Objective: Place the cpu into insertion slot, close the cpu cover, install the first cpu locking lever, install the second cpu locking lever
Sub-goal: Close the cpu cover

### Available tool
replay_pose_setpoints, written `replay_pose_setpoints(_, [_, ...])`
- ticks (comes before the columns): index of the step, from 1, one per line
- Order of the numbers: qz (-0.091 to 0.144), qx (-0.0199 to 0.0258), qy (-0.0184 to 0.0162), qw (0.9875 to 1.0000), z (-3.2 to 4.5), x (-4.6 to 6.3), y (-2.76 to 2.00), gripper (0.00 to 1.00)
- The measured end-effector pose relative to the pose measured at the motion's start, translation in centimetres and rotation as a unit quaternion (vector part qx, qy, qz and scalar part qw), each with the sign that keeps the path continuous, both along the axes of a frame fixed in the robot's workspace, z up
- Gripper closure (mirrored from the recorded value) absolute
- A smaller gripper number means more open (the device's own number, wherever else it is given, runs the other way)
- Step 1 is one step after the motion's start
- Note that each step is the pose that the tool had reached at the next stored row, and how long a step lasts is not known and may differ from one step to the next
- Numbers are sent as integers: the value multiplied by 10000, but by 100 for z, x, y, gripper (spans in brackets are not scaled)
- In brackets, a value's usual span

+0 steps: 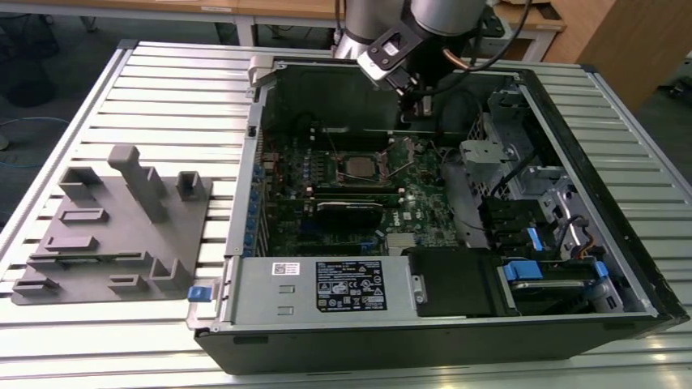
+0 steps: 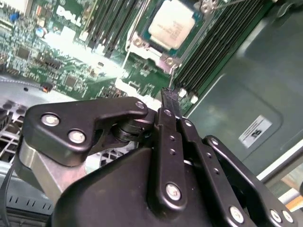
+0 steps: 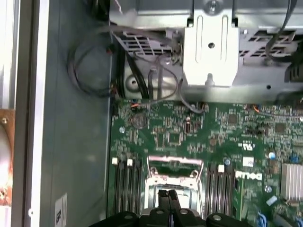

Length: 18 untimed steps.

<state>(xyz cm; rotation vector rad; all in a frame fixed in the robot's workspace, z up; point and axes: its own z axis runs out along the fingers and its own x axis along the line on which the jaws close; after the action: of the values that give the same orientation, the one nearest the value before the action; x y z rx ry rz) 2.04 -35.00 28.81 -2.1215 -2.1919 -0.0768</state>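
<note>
The hand (image 1: 416,107) hangs inside an open computer case (image 1: 605,267), its 2 black fingers (image 2: 169,101) pressed together with nothing seen between them. In the second wrist view the fingertips stand just short of the socket (image 2: 138,41), apart from the chip (image 2: 173,23).

The case lies on its side on a table (image 1: 162,89) of pale ribbed metal. Wooden furniture (image 1: 271,8) and a grey floor (image 1: 65,32) lie past the table's far edge.

The chip is a small flat square with a dull silver-grey top, and it already sits in the socket near the middle of the green board (image 1: 422,194). A thin silvery cover (image 2: 152,51) stands open beside the socket, and the chip lies uncovered.

Long black memory slots (image 2: 222,42) run along both sides of the socket. In the first wrist view a silvery drive cage (image 3: 210,47) rises beyond the board, and loose thin cables (image 3: 94,66) loop over the grey case wall beside it. A power supply (image 1: 324,284) with a label fills the near end of the case. On the table at the exterior view's left stands a grey block (image 1: 108,235) with posts and pockets, well apart from the case.
</note>
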Motion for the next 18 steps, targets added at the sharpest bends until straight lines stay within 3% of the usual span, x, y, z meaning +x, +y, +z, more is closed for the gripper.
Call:
replay_pose_setpoints(9, [1, 0, 0, 10000, -9, 286, 1, 89])
replay_pose_setpoints(13, [1, 0, 0, 10000, -11, 349, 1, 89])
replay_pose_setpoints(18, [0, -1, 0, 10000, -11, 350, 0, 89])
